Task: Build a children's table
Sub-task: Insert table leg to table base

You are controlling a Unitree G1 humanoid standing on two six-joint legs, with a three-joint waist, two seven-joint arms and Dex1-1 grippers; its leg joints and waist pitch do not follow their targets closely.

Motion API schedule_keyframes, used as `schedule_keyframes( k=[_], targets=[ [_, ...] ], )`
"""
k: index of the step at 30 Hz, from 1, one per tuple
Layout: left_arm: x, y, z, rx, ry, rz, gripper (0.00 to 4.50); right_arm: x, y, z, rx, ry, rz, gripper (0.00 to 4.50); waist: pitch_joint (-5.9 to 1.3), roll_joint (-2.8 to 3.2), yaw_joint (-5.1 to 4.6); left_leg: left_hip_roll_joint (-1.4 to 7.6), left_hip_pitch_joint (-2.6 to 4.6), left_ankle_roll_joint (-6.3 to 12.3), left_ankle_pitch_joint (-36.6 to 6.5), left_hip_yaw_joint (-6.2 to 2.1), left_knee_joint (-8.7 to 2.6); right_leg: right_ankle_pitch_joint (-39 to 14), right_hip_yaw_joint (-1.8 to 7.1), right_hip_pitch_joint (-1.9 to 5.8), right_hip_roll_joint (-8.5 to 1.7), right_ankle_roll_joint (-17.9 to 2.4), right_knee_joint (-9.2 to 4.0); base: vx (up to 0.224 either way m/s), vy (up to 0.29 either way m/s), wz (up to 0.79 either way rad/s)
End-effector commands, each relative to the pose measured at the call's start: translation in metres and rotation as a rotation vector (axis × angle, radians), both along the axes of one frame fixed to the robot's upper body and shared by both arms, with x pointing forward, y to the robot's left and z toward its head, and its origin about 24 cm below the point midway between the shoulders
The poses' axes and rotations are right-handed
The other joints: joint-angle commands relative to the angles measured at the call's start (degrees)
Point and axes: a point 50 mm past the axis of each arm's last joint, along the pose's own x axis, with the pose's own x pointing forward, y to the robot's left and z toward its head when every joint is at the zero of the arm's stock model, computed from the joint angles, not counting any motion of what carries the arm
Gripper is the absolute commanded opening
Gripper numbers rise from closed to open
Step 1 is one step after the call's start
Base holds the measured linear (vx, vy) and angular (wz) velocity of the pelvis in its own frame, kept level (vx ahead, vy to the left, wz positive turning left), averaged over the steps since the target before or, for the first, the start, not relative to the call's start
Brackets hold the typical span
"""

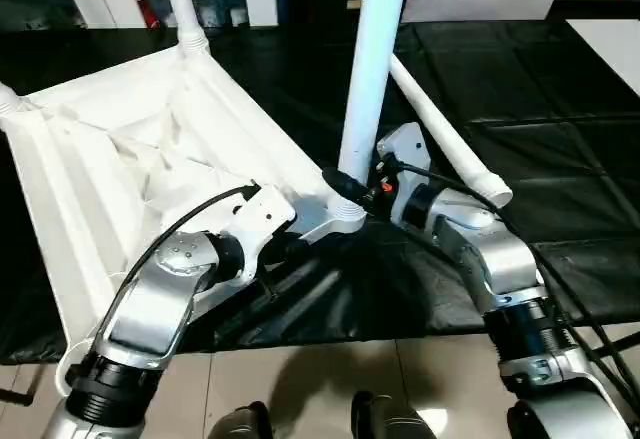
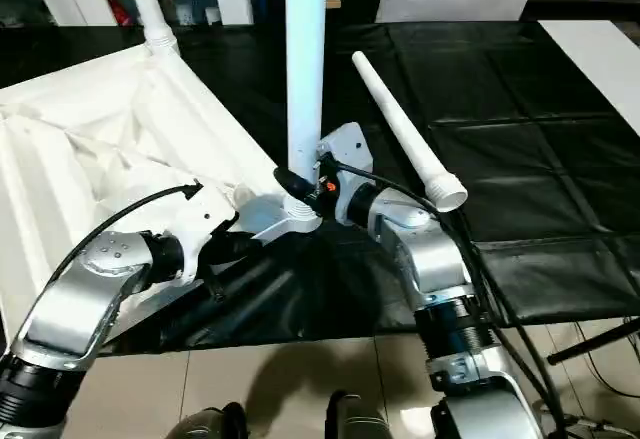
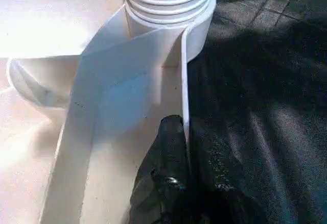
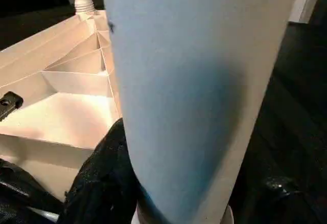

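Table top (image 1: pixel 120 159) lies upside down on the black desk (image 1: pixel 560 109). Head view: my right tool (image 1: pixel 350 191) pinches the upright leg (image 1: pixel 372 69) at the near corner socket; spare leg (image 2: pixel 405 129) lies beside. L wrist: my left tool (image 3: pixel 171 147) grips the rim wall. R wrist: leg (image 4: pixel 204 91) close up.

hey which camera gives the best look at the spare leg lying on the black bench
The right eye view: the loose leg lies whole on the black workbench, from narrow tip to open threaded end. The left eye view hides its far end behind the upright leg.
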Motion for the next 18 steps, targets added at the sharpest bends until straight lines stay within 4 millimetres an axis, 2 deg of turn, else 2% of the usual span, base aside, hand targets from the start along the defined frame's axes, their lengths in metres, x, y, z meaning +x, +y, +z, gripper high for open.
schedule_keyframes(
  k=[1,2,3,4,6,10,12,15,18],
  targets=[
    [-0.013,-0.029,0.007,-0.051,-0.001,-0.169,0.00,-0.008,0.001,-0.054,-0.100,0.232,-0.035,2.47,-1.99,0.41,0.60,4.06,0.84,0.06,-26.5,-3.41,-4.53,-37.0,3.07,0.65,-5.37,-6.4,-6.05,0.000,0.000,0.00],
    [-0.012,-0.028,0.007,-0.046,-0.004,-0.160,0.00,-0.008,0.000,-0.053,-0.097,0.230,-0.037,2.63,-2.01,0.38,0.54,4.04,0.87,0.10,-26.6,-3.41,-4.51,-37.1,3.08,0.59,-5.35,-6.4,-6.06,0.000,0.000,0.00],
    [-0.010,-0.027,0.007,-0.043,-0.009,-0.154,0.00,-0.007,0.000,-0.053,-0.092,0.229,-0.035,2.63,-2.13,0.58,0.68,4.09,1.15,0.05,-26.5,-3.37,-4.38,-36.8,3.16,0.35,-5.39,-7.1,-6.14,0.000,0.000,0.00],
    [-0.009,-0.025,0.007,-0.038,-0.014,-0.150,0.00,-0.007,-0.001,-0.053,-0.093,0.224,-0.035,2.70,-2.24,0.49,0.86,4.10,1.23,0.15,-26.2,-3.09,-4.32,-35.9,3.28,0.33,-5.31,-7.0,-6.32,0.000,0.000,0.00],
    [-0.004,-0.022,0.006,-0.010,-0.039,-0.154,0.00,-0.008,-0.003,-0.054,-0.096,0.231,-0.022,2.96,-2.56,0.74,1.34,4.32,0.95,0.44,-23.7,-2.91,-4.49,-29.6,3.28,0.79,-5.02,-8.6,-5.57,0.000,0.000,0.00],
    [0.000,-0.015,0.004,0.018,-0.041,-0.155,0.00,-0.013,-0.010,-0.053,-0.042,0.263,-0.005,3.37,-2.97,0.66,1.98,4.20,0.75,1.50,-19.4,-2.32,-4.25,-21.9,3.40,1.53,-4.96,-11.0,-4.95,0.000,0.000,0.00],
    [0.002,-0.013,0.003,0.026,-0.045,-0.163,0.00,-0.017,-0.015,-0.053,-0.027,0.268,0.008,3.54,-3.40,0.66,2.48,4.26,0.67,2.38,-15.9,-2.08,-4.00,-17.4,3.34,1.98,-4.92,-12.4,-4.46,0.000,0.000,0.00],
    [0.006,-0.008,0.001,0.037,-0.044,-0.182,0.00,-0.022,-0.026,-0.049,-0.018,0.201,0.009,3.69,-3.70,0.77,3.24,4.30,0.74,3.36,-13.0,-1.83,-3.75,-14.9,3.28,2.21,-4.94,-13.2,-4.23,0.000,0.000,0.00],
    [0.007,-0.006,-0.001,0.042,-0.040,-0.203,0.00,-0.027,-0.033,-0.048,-0.054,0.153,0.047,4.01,-3.88,0.82,3.65,4.44,0.76,3.30,-12.3,-1.91,-3.77,-13.7,3.07,2.39,-4.85,-13.7,-3.98,0.000,0.000,0.00]
  ],
)
